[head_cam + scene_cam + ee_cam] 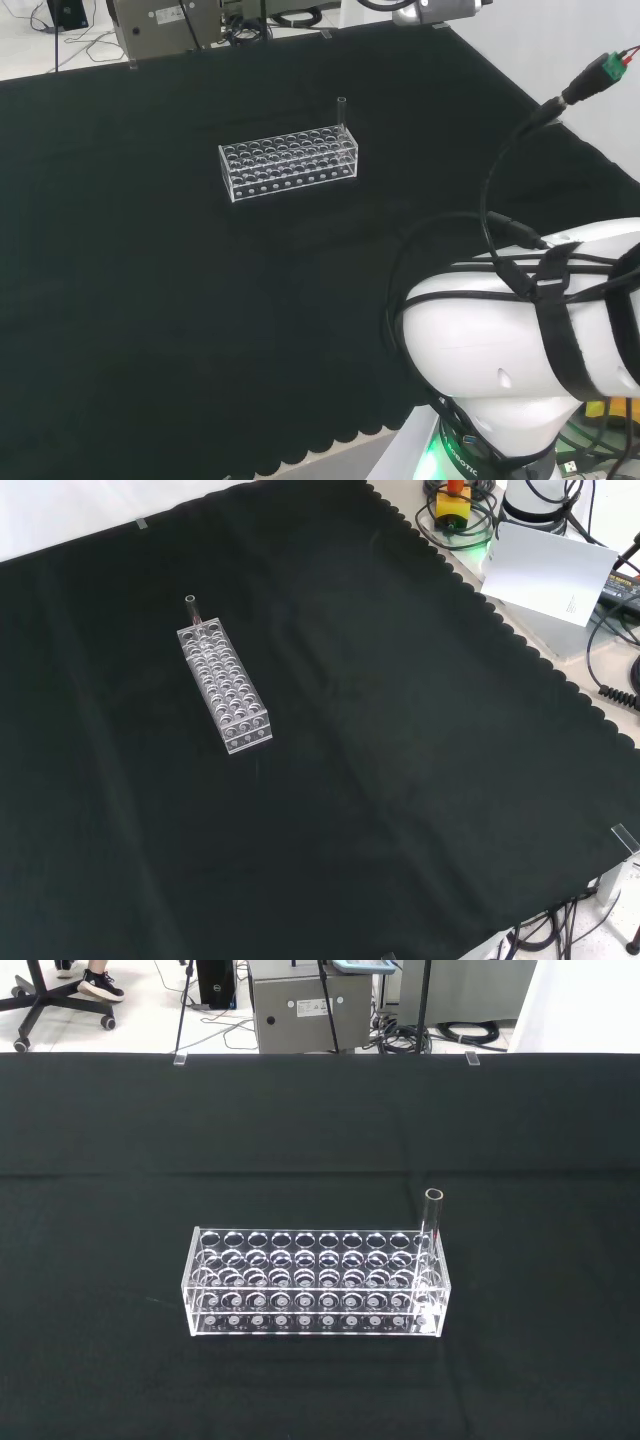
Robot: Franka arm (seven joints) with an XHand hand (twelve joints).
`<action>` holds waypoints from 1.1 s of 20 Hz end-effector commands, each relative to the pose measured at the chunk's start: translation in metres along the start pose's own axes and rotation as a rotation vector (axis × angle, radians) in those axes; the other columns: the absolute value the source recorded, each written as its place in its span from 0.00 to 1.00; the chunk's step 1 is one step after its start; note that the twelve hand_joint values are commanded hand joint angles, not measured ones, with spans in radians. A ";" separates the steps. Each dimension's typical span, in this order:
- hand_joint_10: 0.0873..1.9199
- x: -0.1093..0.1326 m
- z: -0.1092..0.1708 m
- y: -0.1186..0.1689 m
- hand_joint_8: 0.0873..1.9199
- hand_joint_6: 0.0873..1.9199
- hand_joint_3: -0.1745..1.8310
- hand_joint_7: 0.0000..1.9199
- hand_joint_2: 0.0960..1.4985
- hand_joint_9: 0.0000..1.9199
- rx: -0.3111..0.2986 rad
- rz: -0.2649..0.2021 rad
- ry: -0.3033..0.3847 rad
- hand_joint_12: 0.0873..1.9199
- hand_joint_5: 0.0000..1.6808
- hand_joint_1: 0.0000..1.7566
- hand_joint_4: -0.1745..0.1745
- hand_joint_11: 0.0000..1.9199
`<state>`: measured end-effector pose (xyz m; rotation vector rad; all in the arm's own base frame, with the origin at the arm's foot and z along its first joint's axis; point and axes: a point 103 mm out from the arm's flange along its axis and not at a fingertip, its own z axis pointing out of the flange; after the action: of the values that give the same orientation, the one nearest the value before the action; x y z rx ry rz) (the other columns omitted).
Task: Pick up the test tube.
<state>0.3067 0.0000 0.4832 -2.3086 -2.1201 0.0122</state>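
- Well out on the black cloth [150, 300] stands a clear rack [289, 166] with rows of round holes, and every place below is given from that rack.
- Upright in the middle hole at one end of the rack stands the test tube [341, 112], a clear tube whose open top rises above the rack's upper plate.
- Seen from the head view, that end is the rack's right one; the tube stands straight, not leaning.
- Seen from the front view, the rack [224, 687] runs lengthwise away from the camera, and the tube [192, 610] is at its far end, in the middle of that end.
- Seen from the wrist view, the rack [315, 1282] lies broadside on, and the tube [433, 1222] stands at one end of it, in the middle row.
- Besides that one tube, the other holes of the rack look bare, though the ware is clear and hard to read.
- Nearer the camera than the rack in the head view, and to the rack's right, rises the arm's white link [520, 340], wrapped with black cables and well apart from the rack.
- As for the hand, I cannot tell its state, or whether it has hold of anything.
- Nothing touches the tube other than the rack that bears it.
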 end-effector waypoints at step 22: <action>0.49 -0.009 0.032 0.102 0.43 0.00 0.33 0.06 0.49 0.07 0.119 -0.040 0.061 0.82 0.14 0.39 0.37 0.07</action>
<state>0.3622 -0.0106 0.4647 -2.2311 -2.0791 0.0249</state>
